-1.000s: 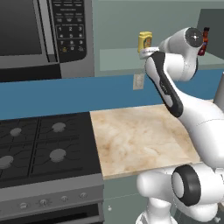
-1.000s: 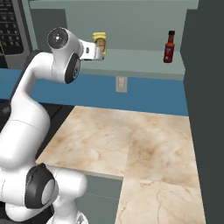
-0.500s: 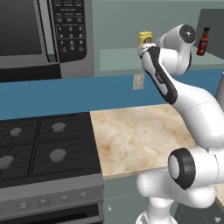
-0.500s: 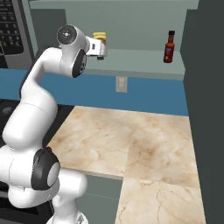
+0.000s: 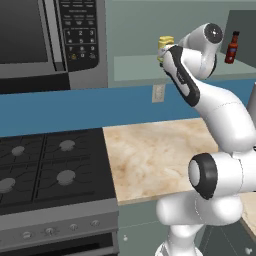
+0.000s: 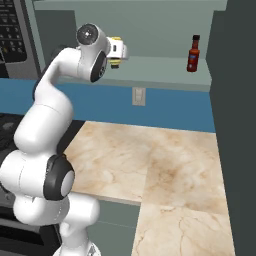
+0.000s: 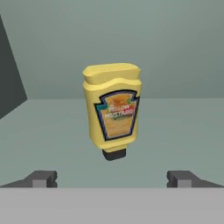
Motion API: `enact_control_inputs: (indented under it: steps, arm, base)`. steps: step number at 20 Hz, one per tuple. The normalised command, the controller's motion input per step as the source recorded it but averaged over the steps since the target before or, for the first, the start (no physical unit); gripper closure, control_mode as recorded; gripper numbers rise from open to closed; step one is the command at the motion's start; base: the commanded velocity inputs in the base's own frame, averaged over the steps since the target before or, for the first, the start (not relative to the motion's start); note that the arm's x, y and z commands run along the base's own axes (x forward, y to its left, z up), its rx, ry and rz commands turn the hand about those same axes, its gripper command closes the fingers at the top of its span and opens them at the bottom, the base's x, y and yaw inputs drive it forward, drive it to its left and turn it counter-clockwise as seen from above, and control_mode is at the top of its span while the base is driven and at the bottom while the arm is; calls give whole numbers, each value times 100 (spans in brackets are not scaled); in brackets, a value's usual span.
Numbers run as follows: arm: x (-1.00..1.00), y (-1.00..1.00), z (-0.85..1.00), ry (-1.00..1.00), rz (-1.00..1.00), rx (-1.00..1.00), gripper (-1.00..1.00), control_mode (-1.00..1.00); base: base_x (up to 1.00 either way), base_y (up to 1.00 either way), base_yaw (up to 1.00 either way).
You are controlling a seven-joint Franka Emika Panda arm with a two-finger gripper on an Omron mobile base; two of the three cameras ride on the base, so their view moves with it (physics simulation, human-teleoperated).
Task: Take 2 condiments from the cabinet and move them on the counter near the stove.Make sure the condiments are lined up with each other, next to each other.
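Observation:
The yellow mustard bottle (image 7: 113,109) stands cap-down on the shelf of the pale grey-green cabinet (image 7: 52,131), straight ahead of my gripper (image 7: 111,178). The jaws are wide open, and the two dark fingertips (image 7: 41,178) sit a little short of the bottle, with nothing between them. From the base, the hand (image 6: 119,50) is level with the shelf and covers most of the mustard bottle (image 5: 165,43). The slim dark-capped hot-sauce bottle (image 6: 193,54) stands upright further right on the shelf (image 6: 160,70). Below lie the marbled counter (image 5: 155,155) and the black stove (image 5: 50,170).
A black-and-silver microwave (image 5: 50,40) hangs above the stove, left of the shelf. A dark grey side panel (image 6: 235,100) bounds the shelf and counter on the right. A wall outlet (image 6: 138,95) sits on the blue backsplash under the shelf.
The arm's upper joints have risen and the hand has edged closer to the mustard bottle on the shelf. The jaws stayed open. Both bottles are where they were.

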Motion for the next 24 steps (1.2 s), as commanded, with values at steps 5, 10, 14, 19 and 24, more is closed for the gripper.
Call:
enact_control_inputs:
  steps: [5,10,14,19,24]
  arm:
    - [24,0,0,0,1,0,-100,-100]
    - [7,0,1,0,4,0,-100,-100]
    - [1,0,0,0,4,0,-100,-100]
    - [7,0,0,0,5,0,-100,-100]
    - [13,0,0,0,4,0,-100,-100]
  base:
    - [0,0,0]
    - [0,0,0]
    - [0,0,0]
    - [0,0,0]
    - [0,0,0]
